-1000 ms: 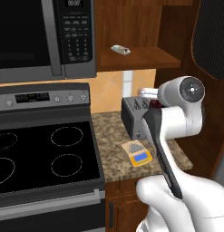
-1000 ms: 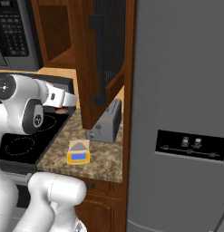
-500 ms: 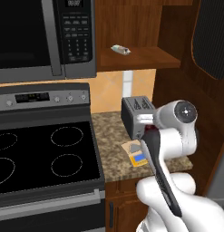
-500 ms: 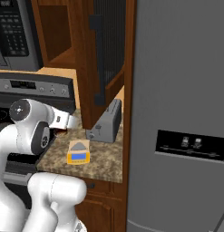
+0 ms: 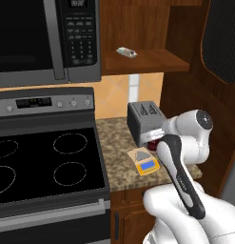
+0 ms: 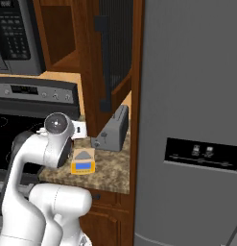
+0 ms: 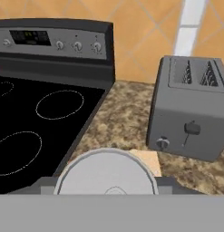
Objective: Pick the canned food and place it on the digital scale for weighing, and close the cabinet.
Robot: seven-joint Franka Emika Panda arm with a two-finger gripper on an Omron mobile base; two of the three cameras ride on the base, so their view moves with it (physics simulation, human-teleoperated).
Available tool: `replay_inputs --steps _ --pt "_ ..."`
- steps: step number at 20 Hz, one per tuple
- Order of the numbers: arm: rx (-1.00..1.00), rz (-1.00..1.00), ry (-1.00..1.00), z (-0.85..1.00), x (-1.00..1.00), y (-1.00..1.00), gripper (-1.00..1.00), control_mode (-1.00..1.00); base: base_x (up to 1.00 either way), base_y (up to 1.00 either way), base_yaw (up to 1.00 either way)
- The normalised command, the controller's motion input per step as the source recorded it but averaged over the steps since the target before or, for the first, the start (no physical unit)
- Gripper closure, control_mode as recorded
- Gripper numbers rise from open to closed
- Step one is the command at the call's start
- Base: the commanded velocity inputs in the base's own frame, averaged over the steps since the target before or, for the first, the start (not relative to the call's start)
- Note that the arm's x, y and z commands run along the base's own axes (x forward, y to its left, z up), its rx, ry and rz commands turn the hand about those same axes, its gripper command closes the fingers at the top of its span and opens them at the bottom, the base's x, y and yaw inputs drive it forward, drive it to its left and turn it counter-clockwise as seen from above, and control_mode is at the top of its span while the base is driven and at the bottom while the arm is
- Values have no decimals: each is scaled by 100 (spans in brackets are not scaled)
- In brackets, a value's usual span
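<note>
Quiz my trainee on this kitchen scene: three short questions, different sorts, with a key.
1. True or false: the cabinet door is shut.
2. What lies on the cabinet shelf? A) a pale wrapped item B) a mug C) a bowl
3. Fill in: the gripper holds the ___.
Key: 1 false; 2 A; 3 can.

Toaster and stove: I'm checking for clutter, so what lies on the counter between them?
In the hand view, bare speckled counter separates the stove from the toaster; nothing stands there.
</note>
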Motion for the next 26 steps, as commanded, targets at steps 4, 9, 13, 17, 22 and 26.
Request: replay_inputs --steps 4,9,13,17,22,26 --pt "0 31 -1 -58 18 26 100 -100 0 0 0" --pt "0 19 -1 -30 10 -4 100 -100 0 0 0" --pt "0 12 -9 -14 7 -1 100 -100 0 0 0" --pt "0 9 -9 -4 22 -14 100 -100 0 0 0" --pt "0 8 -5 -18 21 -23 100 -100 0 0 0" --pt "0 8 1 -36 11 -1 100 -100 0 0 0"
